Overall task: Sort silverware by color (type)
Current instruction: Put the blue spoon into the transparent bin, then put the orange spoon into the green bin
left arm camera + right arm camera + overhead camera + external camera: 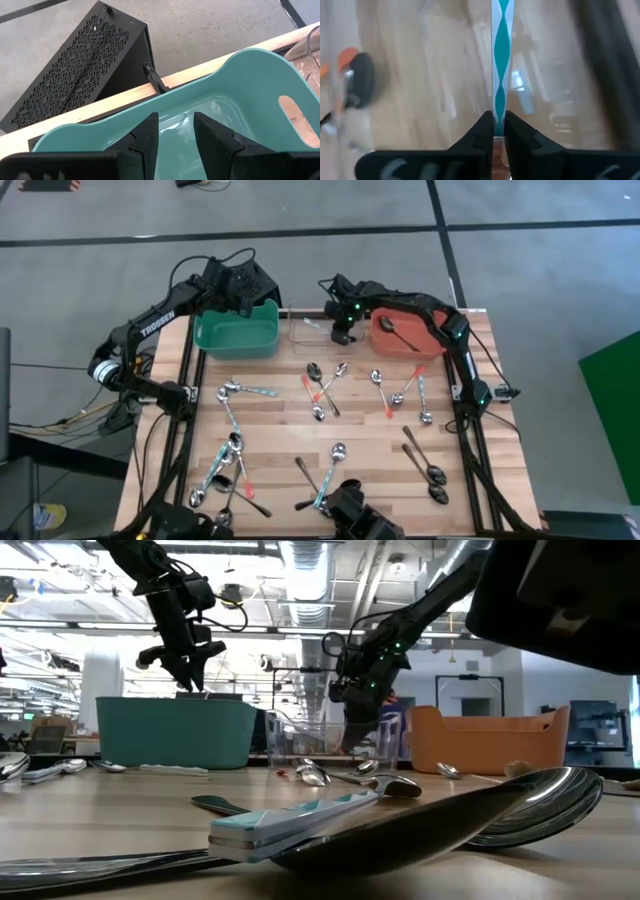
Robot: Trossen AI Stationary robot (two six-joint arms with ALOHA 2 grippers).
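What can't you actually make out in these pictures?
- High view: right gripper covers the right part of the clear bin.
- Right wrist view: the teal spoon is cut off by the top edge; its bowl is unseen.
- Left wrist view: the fingers hide part of the teal bin's floor.
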